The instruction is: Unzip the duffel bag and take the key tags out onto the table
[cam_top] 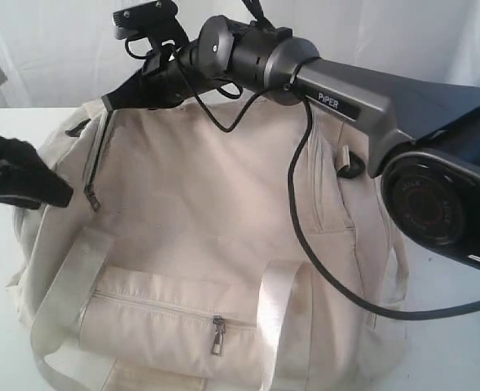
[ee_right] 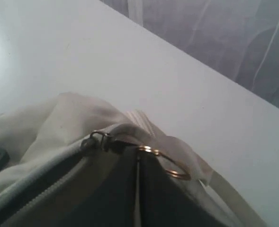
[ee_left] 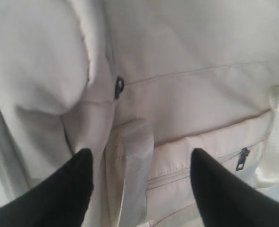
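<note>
Wide plain white table [cam_top: 455,346] carries large cream fabric duffel bag [cam_top: 182,187], set back from far edge. Right tool [ee_right: 137,160] pinched shut on gold ring zip pull [ee_right: 178,174]. Left tool [ee_left: 140,153] wide, empty, over bag. Best: draw pull straight along zip, left tool pinning fabric. Coloured plastic key tags unseen, probably inside.

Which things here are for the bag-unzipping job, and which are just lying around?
For the job: duffel bag, zip pull, table, left gripper (open), right gripper (shut, by the zip pull). No key tags in sight.

Just there: black cable, curtain.
</note>
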You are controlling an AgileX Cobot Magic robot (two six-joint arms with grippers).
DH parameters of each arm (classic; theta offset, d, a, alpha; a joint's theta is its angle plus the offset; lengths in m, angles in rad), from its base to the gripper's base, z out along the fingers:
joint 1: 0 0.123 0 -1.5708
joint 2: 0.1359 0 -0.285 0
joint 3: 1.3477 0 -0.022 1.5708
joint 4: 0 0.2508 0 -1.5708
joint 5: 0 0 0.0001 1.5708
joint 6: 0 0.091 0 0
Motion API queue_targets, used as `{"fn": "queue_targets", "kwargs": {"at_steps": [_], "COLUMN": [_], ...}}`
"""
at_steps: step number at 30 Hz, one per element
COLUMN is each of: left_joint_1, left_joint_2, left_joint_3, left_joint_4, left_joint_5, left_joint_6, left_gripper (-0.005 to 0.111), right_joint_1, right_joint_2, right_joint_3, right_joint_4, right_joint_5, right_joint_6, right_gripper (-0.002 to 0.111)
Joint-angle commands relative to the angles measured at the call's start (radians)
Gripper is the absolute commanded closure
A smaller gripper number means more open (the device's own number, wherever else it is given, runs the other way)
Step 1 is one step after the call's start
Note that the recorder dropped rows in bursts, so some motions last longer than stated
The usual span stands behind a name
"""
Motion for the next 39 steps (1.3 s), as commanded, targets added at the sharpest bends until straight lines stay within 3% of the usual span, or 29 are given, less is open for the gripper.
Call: {"fn": "queue_targets", "kwargs": {"at_steps": [1, 6, 11, 14, 20, 24, 29, 35, 39], "left_joint_1": [0.001, 0.001, -0.014, -0.061, -0.140, -0.154, -0.154, -0.152, -0.152], "left_joint_2": [-0.036, -0.009, 0.082, 0.124, 0.177, 0.199, 0.200, 0.187, 0.151], "left_joint_3": [-0.052, -0.057, -0.057, -0.057, -0.057, -0.057, -0.057, -0.055, -0.021], "left_joint_4": [-0.049, -0.051, -0.123, -0.211, -0.223, -0.223, -0.221, -0.065, 0.083], "left_joint_5": [-0.053, -0.270, -0.284, -0.303, -0.499, -0.509, -0.452, -0.306, -0.305], "left_joint_6": [0.009, 0.011, 0.060, 0.143, 0.183, 0.179, 0.175, 0.096, -0.033], "left_gripper": [0.033, 0.033, 0.033, 0.033, 0.037, 0.057, 0.107, 0.107, 0.107], "right_joint_1": [-0.010, -0.010, -0.010, -0.010, -0.008, -0.008, -0.008, -0.008, -0.008], "right_joint_2": [-0.033, -0.051, -0.054, -0.054, -0.054, -0.054, -0.054, -0.054, -0.054], "right_joint_3": [-0.006, -0.006, -0.006, -0.006, -0.006, -0.006, -0.006, -0.006, -0.006], "right_joint_4": [-0.005, -0.002, 0.003, 0.004, 0.031, 0.032, 0.032, 0.032, 0.032], "right_joint_5": [0.014, 0.033, 0.048, 0.067, 0.131, 0.140, 0.142, 0.150, 0.150], "right_joint_6": [0.004, -0.003, -0.004, -0.005, -0.056, -0.077, -0.076, -0.076, -0.076], "right_gripper": [0.108, 0.108, 0.108, 0.108, 0.108, 0.108, 0.108, 0.108, 0.108]}}
